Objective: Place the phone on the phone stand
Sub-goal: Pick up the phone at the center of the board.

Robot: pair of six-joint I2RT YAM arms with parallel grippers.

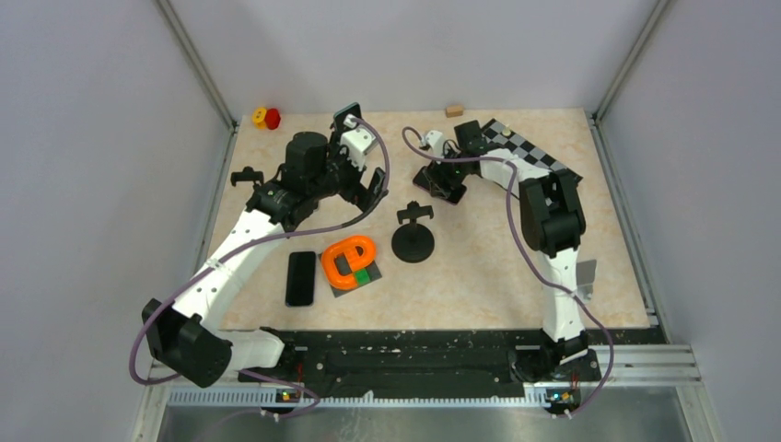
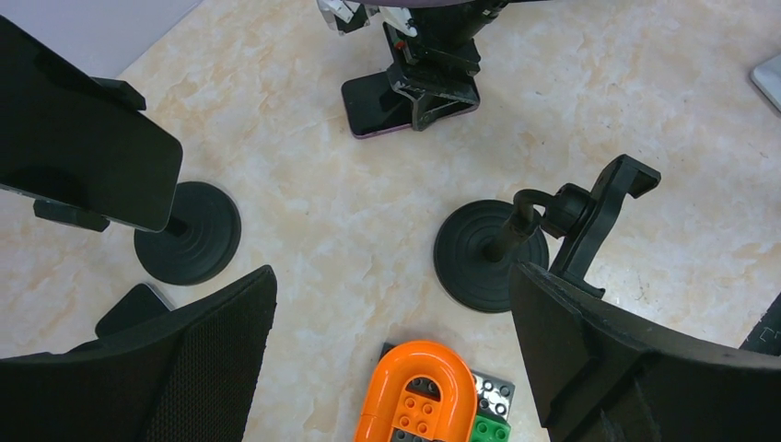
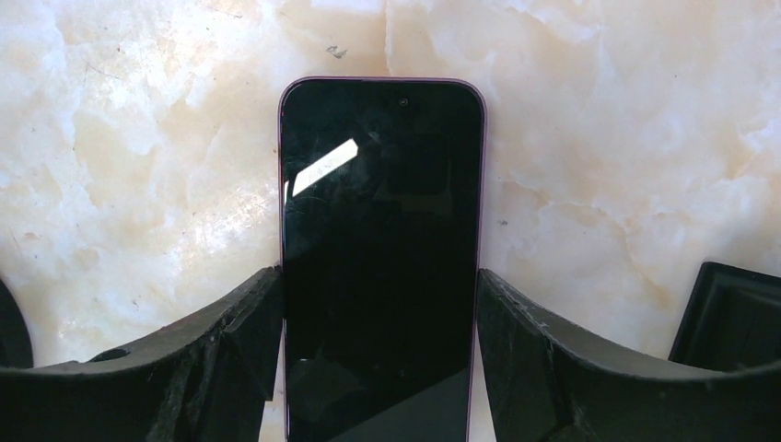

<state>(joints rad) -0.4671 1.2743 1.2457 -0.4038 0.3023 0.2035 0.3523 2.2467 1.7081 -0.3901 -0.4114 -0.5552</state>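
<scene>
A dark phone [image 3: 382,230] with a purple rim lies flat, screen up, on the marble tabletop at the back centre [image 1: 433,189]. My right gripper [image 3: 378,276] reaches down over it, open. Its fingers [image 3: 249,322] flank the phone's long edges, and only thin slivers of table show between them and the phone. The left wrist view shows the same phone [image 2: 368,106] under that gripper [image 2: 433,78]. The empty black phone stand [image 1: 413,238] has a round base and a tilted clamp [image 2: 603,207] and stands in front of the phone. My left gripper [image 2: 391,272] hangs wide open and holds nothing.
An orange arch on a brick plate [image 1: 349,262] sits left of the stand. A second phone [image 1: 300,277] lies flat beside it. Another phone [image 2: 83,157] is mounted on a second stand. A checkered board [image 1: 530,147], a wooden block [image 1: 453,110] and a red-yellow toy [image 1: 267,118] line the back.
</scene>
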